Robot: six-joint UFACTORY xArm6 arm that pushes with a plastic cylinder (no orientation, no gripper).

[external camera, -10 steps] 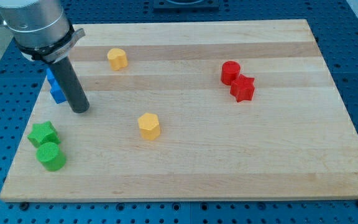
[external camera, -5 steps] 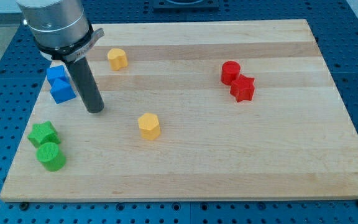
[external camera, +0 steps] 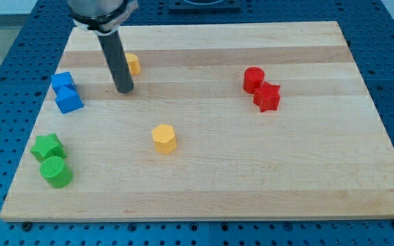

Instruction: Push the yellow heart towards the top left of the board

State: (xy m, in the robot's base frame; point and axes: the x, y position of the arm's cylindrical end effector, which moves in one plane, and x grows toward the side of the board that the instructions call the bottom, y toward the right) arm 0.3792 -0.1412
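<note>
The yellow heart (external camera: 134,63) lies near the board's top left, and my rod hides its left part. My tip (external camera: 124,89) rests on the board just below the heart and slightly to its left; I cannot tell if they touch. A second yellow block (external camera: 163,138), roughly hexagonal, lies lower down near the board's middle, well apart from my tip.
Two blue blocks (external camera: 63,83) (external camera: 69,100) sit touching at the view's left, left of my tip. A green star (external camera: 47,146) and a green cylinder (external camera: 56,171) lie at the bottom left. A red cylinder (external camera: 253,79) and a red star (external camera: 267,97) touch at the right.
My rod has moved right and toward the view's top, away from the blue blocks to just below the yellow heart. No block has visibly moved.
</note>
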